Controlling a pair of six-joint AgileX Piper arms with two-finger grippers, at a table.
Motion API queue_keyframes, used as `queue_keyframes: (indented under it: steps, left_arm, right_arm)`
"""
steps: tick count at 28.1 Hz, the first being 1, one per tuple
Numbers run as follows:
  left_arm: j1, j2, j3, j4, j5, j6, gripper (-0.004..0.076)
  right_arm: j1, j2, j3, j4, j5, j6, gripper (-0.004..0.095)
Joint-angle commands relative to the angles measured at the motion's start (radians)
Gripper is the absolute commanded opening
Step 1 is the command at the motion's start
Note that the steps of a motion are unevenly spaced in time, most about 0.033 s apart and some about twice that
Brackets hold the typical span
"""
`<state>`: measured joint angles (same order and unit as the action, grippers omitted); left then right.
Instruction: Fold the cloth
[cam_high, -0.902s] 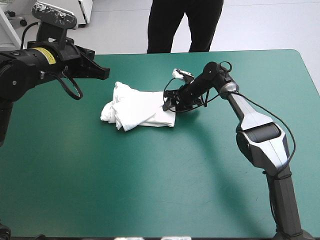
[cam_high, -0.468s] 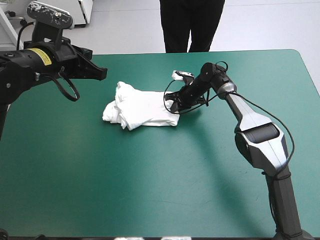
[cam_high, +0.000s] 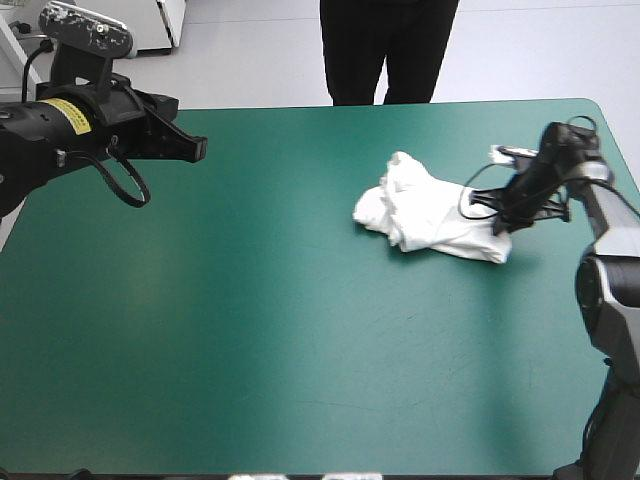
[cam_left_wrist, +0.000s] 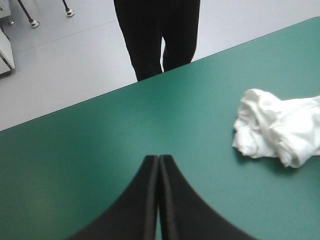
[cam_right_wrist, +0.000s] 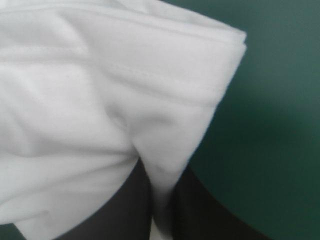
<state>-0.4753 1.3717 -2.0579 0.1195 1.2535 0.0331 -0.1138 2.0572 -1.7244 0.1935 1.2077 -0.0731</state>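
High view: bundle pinched at its right end

T-shirt (cam_high: 430, 212) is a folded bundle on the table (cam_high: 250, 330), right of centre and near the right edge. Right gripper (cam_high: 508, 215) is clamped on its right-hand corner; the right wrist view shows cloth pinched between the fingers. Left gripper (cam_high: 195, 147) is clenched and empty, raised over the far left. This looks like placing the bundle. Best to go low, release without tugging, and back straight off so the layers don't open. Long axis runs left-right, dipping toward the near edge at the gripped end. The crumpled end points to table centre.
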Motion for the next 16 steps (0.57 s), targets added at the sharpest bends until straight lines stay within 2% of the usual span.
queue_keyframes:
  steps: [1,6,9,14,16]
  left_arm:
    - [-0.001,-0.029,-0.025,-0.002,0.034,-0.006,-0.0009]
    - [-0.001,-0.031,-0.025,-0.017,0.034,-0.006,-0.0009]
    - [-0.001,-0.031,-0.025,-0.041,0.034,-0.006,-0.0009]
    - [-0.001,-0.031,-0.025,-0.044,0.034,-0.006,-0.0009]
    - [-0.001,-0.031,-0.025,-0.048,0.034,-0.006,-0.0009]
  right_arm:
    - [-0.131,-0.166,0.083,-0.062,0.041,-0.002,-0.0003]
    - [-0.314,-0.294,0.23,-0.11,0.041,-0.002,-0.0003]
    - [-0.403,-0.352,0.305,-0.102,0.033,-0.006,-0.0003]
    - [-0.435,-0.395,0.384,-0.105,0.038,-0.009,0.0]
    - [-0.435,-0.395,0.384,-0.104,0.041,-0.009,0.0054]
